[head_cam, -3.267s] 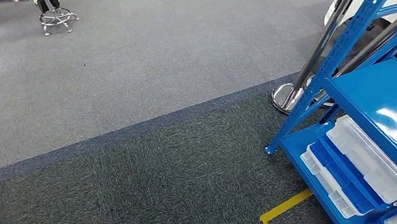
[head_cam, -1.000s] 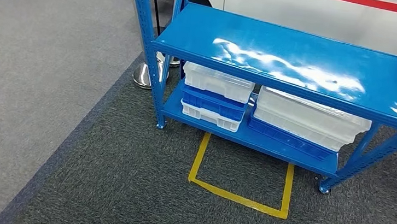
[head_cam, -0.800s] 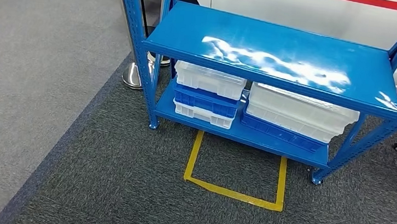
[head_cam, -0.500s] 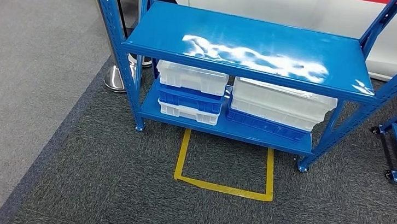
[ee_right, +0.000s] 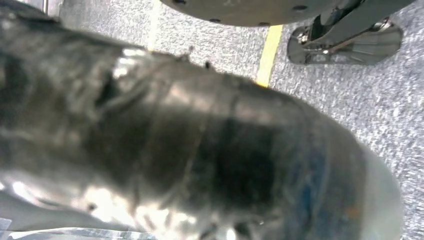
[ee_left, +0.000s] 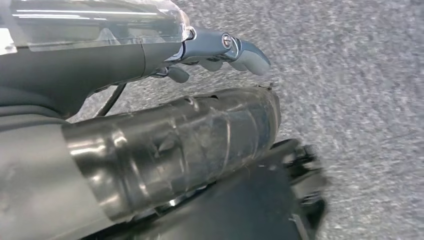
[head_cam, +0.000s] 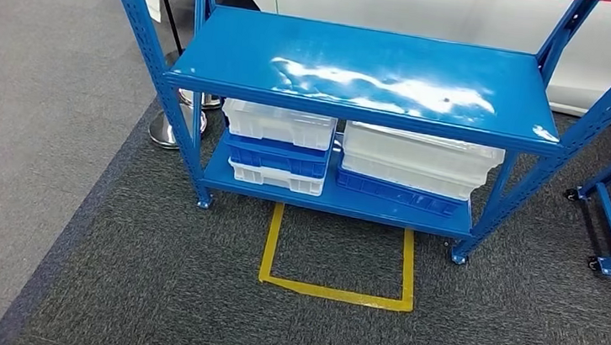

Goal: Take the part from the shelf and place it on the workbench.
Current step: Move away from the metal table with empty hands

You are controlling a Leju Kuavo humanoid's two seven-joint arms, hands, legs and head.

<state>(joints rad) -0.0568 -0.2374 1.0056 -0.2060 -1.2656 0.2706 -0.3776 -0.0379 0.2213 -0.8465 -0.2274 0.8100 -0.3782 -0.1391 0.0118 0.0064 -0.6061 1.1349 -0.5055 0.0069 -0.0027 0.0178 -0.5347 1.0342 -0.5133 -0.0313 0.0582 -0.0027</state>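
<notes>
Blue steel two-tier shelf rack (head_cam: 363, 64) stands square behind a yellow tape floor box (head_cam: 338, 260), prob. the robot's stand mark. Top tier bare and glossy. Lower tier: stacked white and blue plastic bins (head_cam: 277, 146), second stack (head_cam: 415, 168) beside. Part itself not discernible, maybe inside a bin.

Left hand (ee_left: 220, 50) hangs over the carpet, nothing visible in it; finger state can't tell. Right hand (ee_right: 210, 150) too blurred to tell.

Dark grey carpet (head_cam: 188, 305), lighter strip alongside; white vehicle body (head_cam: 403, 0) behind rack.

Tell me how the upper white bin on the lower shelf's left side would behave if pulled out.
The upper white bin looks like thin rigid plastic, probably light. It rests on a blue bin, so pulling may drag that one along. The shelf above leaves little room to lift.
</notes>
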